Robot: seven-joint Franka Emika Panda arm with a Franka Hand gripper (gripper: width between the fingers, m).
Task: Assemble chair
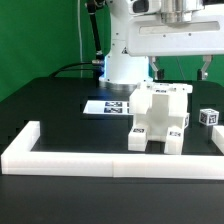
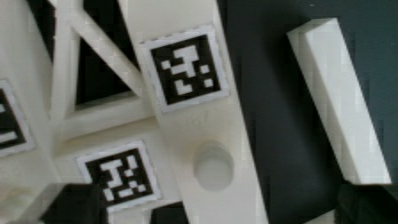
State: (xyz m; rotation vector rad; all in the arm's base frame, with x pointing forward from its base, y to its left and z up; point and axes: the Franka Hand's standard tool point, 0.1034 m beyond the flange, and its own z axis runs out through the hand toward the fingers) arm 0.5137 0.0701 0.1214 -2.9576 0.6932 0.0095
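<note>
my pincer (image 1: 180,70): wide open, gripping nothing, over the chair (image 1: 160,118).
chair: white, tagged, on the black table (image 1: 50,110), just behind the low wall (image 1: 90,158).
small block (image 1: 208,117): apart from the chair, toward the exterior view's right.

chair (image 1: 160,118) | chunky white blocks, black-and-white tags (image 2: 187,70) | joined, standing on end | small block (image 1: 208,117) lying apart

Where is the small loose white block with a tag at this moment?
In the exterior view, the small white block sits on the black table at that view's right, apart from the joined chair structure.
</note>
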